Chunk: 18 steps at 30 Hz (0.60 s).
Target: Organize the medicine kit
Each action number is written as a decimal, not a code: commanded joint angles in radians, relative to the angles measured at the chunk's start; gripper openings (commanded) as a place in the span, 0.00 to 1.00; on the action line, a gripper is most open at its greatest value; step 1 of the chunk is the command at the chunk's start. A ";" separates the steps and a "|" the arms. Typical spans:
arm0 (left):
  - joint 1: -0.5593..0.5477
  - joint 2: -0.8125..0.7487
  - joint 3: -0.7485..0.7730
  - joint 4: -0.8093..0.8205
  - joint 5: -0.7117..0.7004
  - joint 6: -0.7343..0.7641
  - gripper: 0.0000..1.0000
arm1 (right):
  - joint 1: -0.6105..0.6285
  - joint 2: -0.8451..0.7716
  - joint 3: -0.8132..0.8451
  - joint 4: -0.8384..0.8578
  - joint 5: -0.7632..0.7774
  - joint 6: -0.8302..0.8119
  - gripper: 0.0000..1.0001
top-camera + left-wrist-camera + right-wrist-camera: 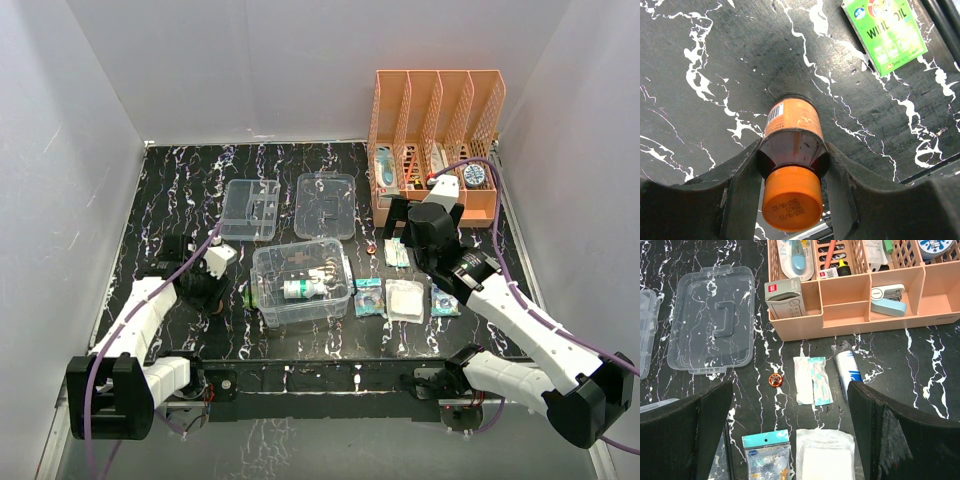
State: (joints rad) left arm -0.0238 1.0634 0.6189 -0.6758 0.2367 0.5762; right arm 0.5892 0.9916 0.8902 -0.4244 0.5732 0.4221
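Left wrist view shows us the left hand [792,160] clamped on a brown bottle [790,117]. From above, the medicine kit box [262,285] stands near, to its right. We see the right hand [790,410] spread wide, holding nothing.

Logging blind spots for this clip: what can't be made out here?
Top view: the left wrist covers the left fingers; only the left wrist view shows them clamping the amber bottle with orange plastic cap.
Top view: the items beside the white bottle in the deep clear plastic box are too small to name.
Left wrist view: green cardboard box, cut by the top edge.
Right wrist view: white square gauze pack, cut by the bottom edge.
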 commanded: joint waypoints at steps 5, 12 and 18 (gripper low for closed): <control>0.010 0.032 0.117 -0.111 0.039 0.054 0.00 | 0.009 -0.023 0.030 0.011 0.027 0.015 0.98; 0.010 0.201 0.619 -0.385 0.026 0.137 0.00 | 0.011 -0.022 0.006 0.041 0.022 0.016 0.98; -0.005 0.427 0.986 -0.559 0.037 0.182 0.00 | 0.012 -0.012 -0.003 0.056 0.018 0.016 0.98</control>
State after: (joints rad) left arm -0.0208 1.3685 1.4258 -1.0412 0.2470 0.7052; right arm 0.5957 0.9890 0.8860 -0.4335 0.5770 0.4290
